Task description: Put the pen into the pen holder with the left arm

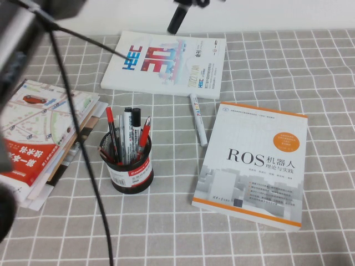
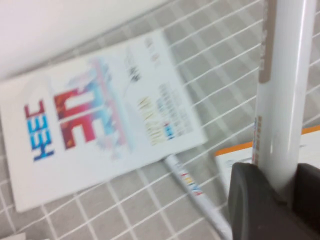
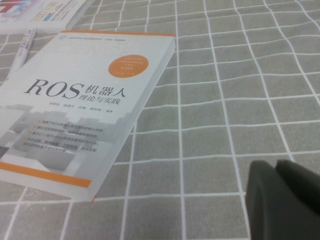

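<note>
Jaws of the left gripper (image 2: 280,186) are closed on the pen (image 2: 282,75), with its white barrel pinched between the two dark fingers (image 2: 250,200) and the long free end running straight out past them. The grip sits on the barrel, though I cannot see either tip from the wrist camera.

I would judge the pen light and rigid, so it should not sag. Its glossy round plastic could twist or slide in the pads if its end knocks against something. A hold near one end of the barrel, as here, seems sensible because it leaves plenty of length to feed in.

Just beyond the jaws, down on the checked cloth, lie a printed marker (image 2: 192,185) and the white HEC book (image 2: 100,125), with an orange-edged book corner (image 2: 240,150) beside the gripper.

The pen holder (image 1: 130,172) is not in sight from the wrist. From above it stands on the cloth well apart from the raised left arm (image 1: 22,33), between a pile of leaflets (image 1: 44,138) and the ROS book (image 1: 252,160). Several pens (image 1: 130,133) already crowd it, so the free gap looks narrow and the barrel probably needs to go in near upright.

The right gripper (image 3: 285,200) hangs low over bare cloth beside the ROS book, away from all this.
</note>
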Controlling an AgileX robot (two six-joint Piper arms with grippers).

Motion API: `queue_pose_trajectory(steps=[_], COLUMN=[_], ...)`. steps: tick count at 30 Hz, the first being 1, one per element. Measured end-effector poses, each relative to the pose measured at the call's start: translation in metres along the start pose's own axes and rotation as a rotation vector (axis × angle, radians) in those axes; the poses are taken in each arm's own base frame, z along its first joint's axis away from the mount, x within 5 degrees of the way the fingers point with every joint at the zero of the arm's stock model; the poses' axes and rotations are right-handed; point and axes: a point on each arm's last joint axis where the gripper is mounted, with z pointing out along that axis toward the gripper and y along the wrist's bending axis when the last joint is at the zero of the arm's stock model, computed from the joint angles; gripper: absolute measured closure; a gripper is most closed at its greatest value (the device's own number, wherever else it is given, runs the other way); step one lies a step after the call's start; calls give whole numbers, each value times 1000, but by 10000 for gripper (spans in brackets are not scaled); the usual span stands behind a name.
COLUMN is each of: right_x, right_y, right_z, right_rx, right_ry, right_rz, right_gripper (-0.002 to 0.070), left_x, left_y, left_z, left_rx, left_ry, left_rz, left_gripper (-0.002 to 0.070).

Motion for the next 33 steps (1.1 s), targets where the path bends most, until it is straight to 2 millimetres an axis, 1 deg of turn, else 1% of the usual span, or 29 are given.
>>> queue_pose_trajectory(steps=[3, 5, 8, 12, 14, 15, 16, 17, 18, 19, 22, 25, 27, 30, 33], right_x=[0, 0, 0, 0, 0, 0, 0, 0, 0, 0, 0, 0, 0, 0, 0], right_y=[0, 0, 0, 0, 0, 0, 0, 0, 0, 0, 0, 0, 0, 0, 0], right_z=[0, 0, 0, 0, 0, 0, 0, 0, 0, 0, 0, 0, 0, 0, 0], right_rx=[0, 0, 0, 0, 0, 0, 0, 0, 0, 0, 0, 0, 0, 0, 0], right_ry=[0, 0, 0, 0, 0, 0, 0, 0, 0, 0, 0, 0, 0, 0, 0], right_rz=[0, 0, 0, 0, 0, 0, 0, 0, 0, 0, 0, 0, 0, 0, 0], right_gripper=[691, 691, 691, 692, 692, 692, 691, 691, 691, 691, 691, 692, 691, 691, 691], left_x=[0, 6, 18, 44, 57, 64, 73, 79, 91, 97, 125, 154, 171, 187, 200], left_y=[-11, -16, -18, -12, -11, -8, -8, -7, -5, -4, -2, -4, -6, -10, -12], left_z=[-30, -42, -57, -82, -87, -97, -98, -101, -106, -109, -114, -107, -98, -89, -78], left_rx=[27, 40, 51, 44, 38, 35, 33, 31, 26, 27, 23, 33, 37, 51, 42], left_ry=[-32, -22, 3, 18, 1, -47, -61, -104, -140, -187, -314, -421, -459, -497, -488], left_rz=[22, 36, 47, 21, 1, -16, -23, -33, -51, -63, -107, -121, -103, -76, -45], left_gripper=[562, 562, 562, 562, 562, 562, 562, 562, 562, 562, 562, 562, 562, 562, 562])
